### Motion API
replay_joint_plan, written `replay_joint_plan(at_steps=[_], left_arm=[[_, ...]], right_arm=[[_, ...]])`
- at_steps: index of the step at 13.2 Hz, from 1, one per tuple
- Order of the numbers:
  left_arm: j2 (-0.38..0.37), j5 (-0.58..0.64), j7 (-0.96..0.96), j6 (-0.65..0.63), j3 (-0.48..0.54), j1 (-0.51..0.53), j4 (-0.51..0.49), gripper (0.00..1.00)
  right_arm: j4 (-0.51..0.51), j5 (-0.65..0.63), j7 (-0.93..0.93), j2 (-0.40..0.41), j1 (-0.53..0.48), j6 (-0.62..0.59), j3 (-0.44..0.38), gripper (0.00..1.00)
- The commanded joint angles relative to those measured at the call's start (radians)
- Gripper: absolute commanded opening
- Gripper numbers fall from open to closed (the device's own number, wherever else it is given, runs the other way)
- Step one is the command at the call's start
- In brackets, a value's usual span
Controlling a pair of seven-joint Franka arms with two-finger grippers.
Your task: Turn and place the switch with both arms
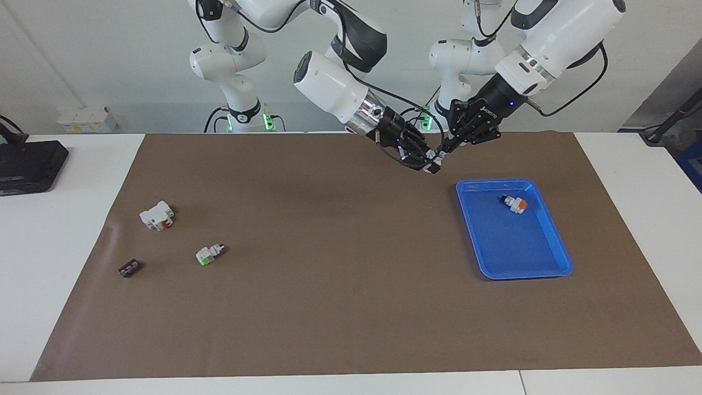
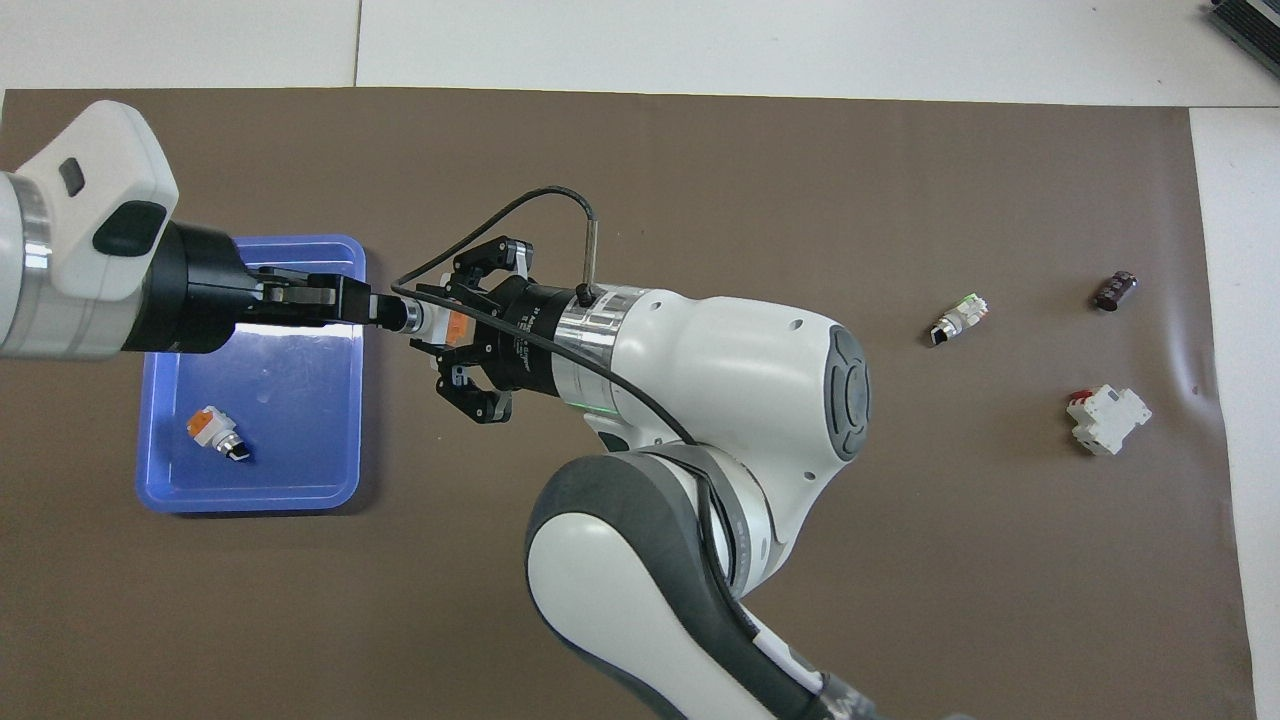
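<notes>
Both arms are up in the air together, meeting over the brown mat [image 1: 329, 285] just beside the blue tray [image 1: 554, 241], toward the tray's end away from the robots. Between them is the switch [image 2: 440, 322], a small white block with its orange face showing from above. The right gripper [image 2: 447, 330] reaches in from the middle of the table, fingers clamped on the white-and-orange body, its outer links splayed wide to either side. The left gripper [image 2: 385, 311] comes across above the tray's edge, fingertips pinched on the dark tip of the same switch. So both hands grip one piece, end to end, clear of the mat.

From across the table the two grippers touch nose to nose [image 1: 436, 159], the left gripper slanting down from its wrist, the right gripper angling in from the other way, a black cable [image 2: 500, 215] looping over its wrist.

Below the left gripper, inside the tray, lies a twin switch [image 1: 514, 203], orange face up, toward the tray's end nearer the robots.

Well away from both hands, toward the right arm's end of the table, three small things rest on the mat: another twin [image 1: 209, 253] with a green face, a larger white block with a red part [image 1: 157, 215], and a tiny dark piece [image 1: 129, 268] farthest out.
</notes>
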Motion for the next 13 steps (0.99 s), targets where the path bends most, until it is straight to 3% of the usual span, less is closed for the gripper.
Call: replay_joint_plan(at_steps=[1,12,13], left_arm=[[-0.068,-0.056,0.081,-0.076,-0.014,-0.019,-0.090,0.00],[-0.069,-0.054,0.099,-0.091,-0.011,-0.017,-0.091,0.00],[-0.071,-0.054,0.098,-0.091,-0.011,-0.016,-0.091,0.00]], right_arm=[[0.023,-0.002,-0.022,0.005,-0.002,0.022,0.010,0.00],[0.021,-0.002,-0.020,0.004,-0.002,0.022,0.008,0.00],[0.021,-0.002,-0.020,0.003,-0.002,0.022,0.008,0.30]])
